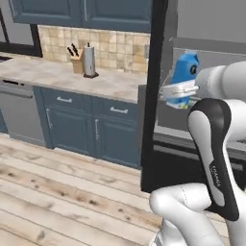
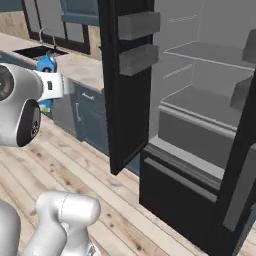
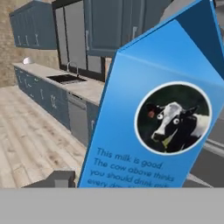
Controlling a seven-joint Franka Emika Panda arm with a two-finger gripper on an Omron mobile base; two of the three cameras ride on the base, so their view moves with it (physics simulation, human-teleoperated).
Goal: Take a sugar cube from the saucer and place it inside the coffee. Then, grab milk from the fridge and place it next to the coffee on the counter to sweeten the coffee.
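My gripper (image 1: 178,91) is closed around the milk (image 1: 185,79), holding it up in the air at the right of the left base view, just in front of the open fridge (image 1: 156,96). In the right base view the carton (image 2: 46,65) sits at the upper left, partly hidden behind my wrist. Up close in the hand view the milk (image 3: 157,113) fills the right half, leaning: a bright blue carton with a darker gabled top, a round dark badge showing a black-and-white cow, and dark blue slanted lettering below it. The counter (image 1: 62,77) with its beige marbled top lies in the upper left of the left base view, well apart from the carton.
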